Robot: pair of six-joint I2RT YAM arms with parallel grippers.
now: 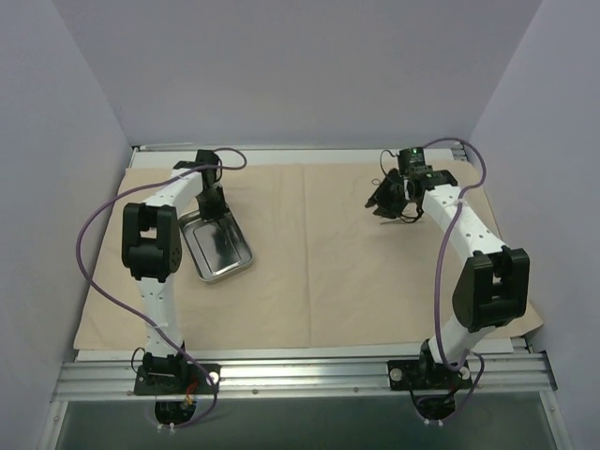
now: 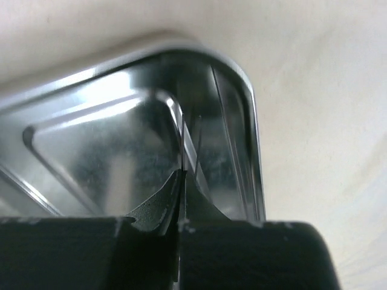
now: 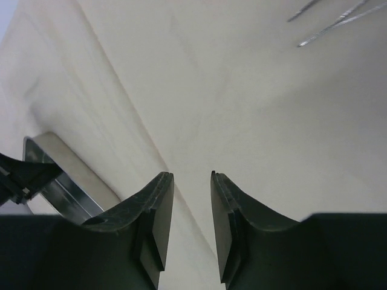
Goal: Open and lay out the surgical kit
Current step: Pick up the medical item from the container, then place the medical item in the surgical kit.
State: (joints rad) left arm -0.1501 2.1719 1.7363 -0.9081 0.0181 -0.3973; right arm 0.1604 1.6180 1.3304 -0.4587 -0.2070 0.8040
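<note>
Beige cloth (image 1: 328, 272) lies spread flat across the table in the top view, so unwrapping looks done and the step in hand is laying out the contents. Steel tray (image 1: 217, 248) sits tilted at centre left on the cloth. Left claw (image 1: 214, 202) is at the tray's upper edge. Right claw (image 1: 386, 199) hovers upper right, just beside the thin metal tools (image 1: 405, 216).

Left wrist view: tray fills the left and middle of the frame and the fingertips are pressed together over its inner corner. Thin bright lines rise from between the tips; I can't tell whether they are a pinched tool, the rim or a reflection.

Right wrist view: fingers apart with nothing between them, over bare cloth. Tools are at upper right of the frame, well apart from the tips. Tray corner and the other claw show at lower left.

Next move, by my guess: right claw needs to swing toward the tools, drop low and pinch one thin shaft lying flat on soft cloth. That's easy to miss, and it could snag the fabric.
</note>
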